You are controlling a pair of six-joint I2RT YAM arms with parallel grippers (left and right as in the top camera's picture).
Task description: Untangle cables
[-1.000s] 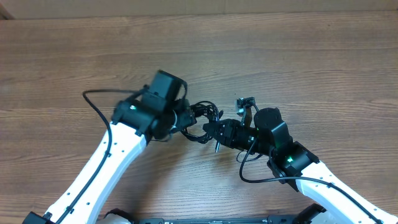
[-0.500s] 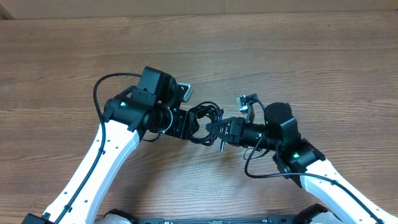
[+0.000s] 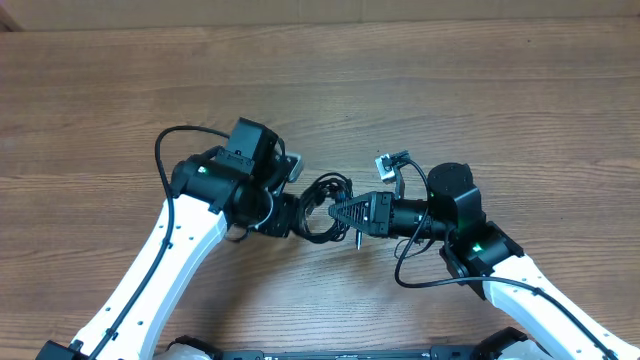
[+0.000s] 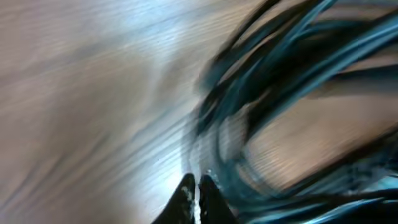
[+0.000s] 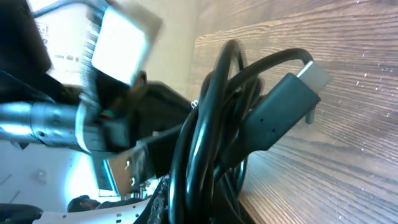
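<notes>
The cables (image 3: 326, 192) form a small black coil held above the wooden table between my two grippers. My right gripper (image 3: 340, 212) is shut on the coil's right side. In the right wrist view the strands (image 5: 205, 143) run up between the jaws of that gripper (image 5: 208, 211), and a black plug with a silvery tip (image 5: 289, 96) sticks out to the right. My left gripper (image 3: 300, 214) sits at the coil's left side. The left wrist view is blurred: this gripper (image 4: 196, 185) has its tips together, with strands (image 4: 280, 74) just to their right. Whether a strand is pinched is unclear.
The arms' own thicker black wires loop out at the left (image 3: 163, 150) and at the right (image 3: 405, 272). The left arm's wrist and its pale camera block (image 5: 124, 43) stand close to the left of the coil. Bare wood table (image 3: 480, 90) lies all around.
My left gripper has swung down to the coil's left side and gone from open to shut. The right gripper has kept its hold, shifting slightly.
</notes>
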